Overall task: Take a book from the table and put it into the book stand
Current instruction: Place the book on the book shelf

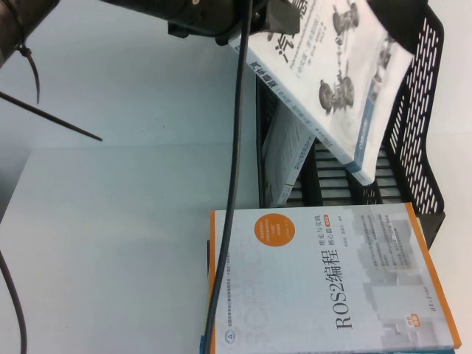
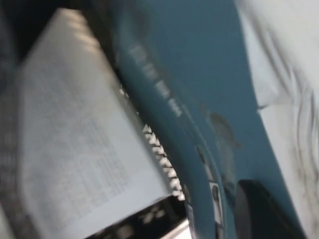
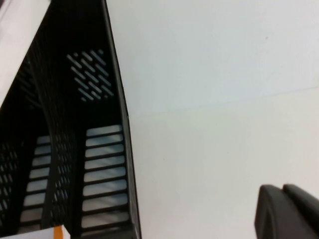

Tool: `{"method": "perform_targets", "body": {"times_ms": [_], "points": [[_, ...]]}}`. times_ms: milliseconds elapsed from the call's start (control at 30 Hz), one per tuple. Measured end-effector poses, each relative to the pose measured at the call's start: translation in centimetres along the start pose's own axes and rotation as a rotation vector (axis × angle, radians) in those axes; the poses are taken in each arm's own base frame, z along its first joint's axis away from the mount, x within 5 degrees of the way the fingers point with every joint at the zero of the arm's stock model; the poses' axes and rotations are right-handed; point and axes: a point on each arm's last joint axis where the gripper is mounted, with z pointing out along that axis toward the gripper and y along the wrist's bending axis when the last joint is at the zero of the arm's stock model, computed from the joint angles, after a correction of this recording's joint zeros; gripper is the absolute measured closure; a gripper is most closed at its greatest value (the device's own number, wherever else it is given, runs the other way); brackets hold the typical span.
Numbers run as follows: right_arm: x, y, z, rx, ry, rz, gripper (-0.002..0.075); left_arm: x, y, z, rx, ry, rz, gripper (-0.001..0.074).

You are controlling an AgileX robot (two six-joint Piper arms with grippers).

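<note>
Book (image 1: 346, 74): tilted, white cover up, low corner down in the book stand's (image 1: 428, 110) middle part; teal back (image 2: 199, 74) across the middle of the left wrist view.
Other book in stand (image 1: 284, 158): pale, upright in the left slot.
ROS2 book (image 1: 332, 284): flat on another book, just near of the stand.
Left gripper (image 1: 276, 18): far side, at the book's top edge; jaws grasping it.
Right gripper (image 3: 286, 211): above bare counter right of the stand; jaws: closed, empty.
</note>
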Motion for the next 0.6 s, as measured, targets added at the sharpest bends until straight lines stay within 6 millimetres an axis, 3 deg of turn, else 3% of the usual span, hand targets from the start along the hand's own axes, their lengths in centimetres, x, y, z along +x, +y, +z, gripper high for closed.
{"method": "perform_targets", "body": {"times_ms": [333, 600], "points": [[-0.1, 0.3, -0.2, -0.037, -0.007, 0.010, 0.0717, 0.1, 1.5, -0.1, -0.170, 0.008, -0.045, 0.0624], [-0.1, 1.0, -0.2, -0.114, -0.005, 0.028, 0.0717, 0.1, 1.7, -0.2, -0.185, 0.006, -0.073, 0.0624]]}}
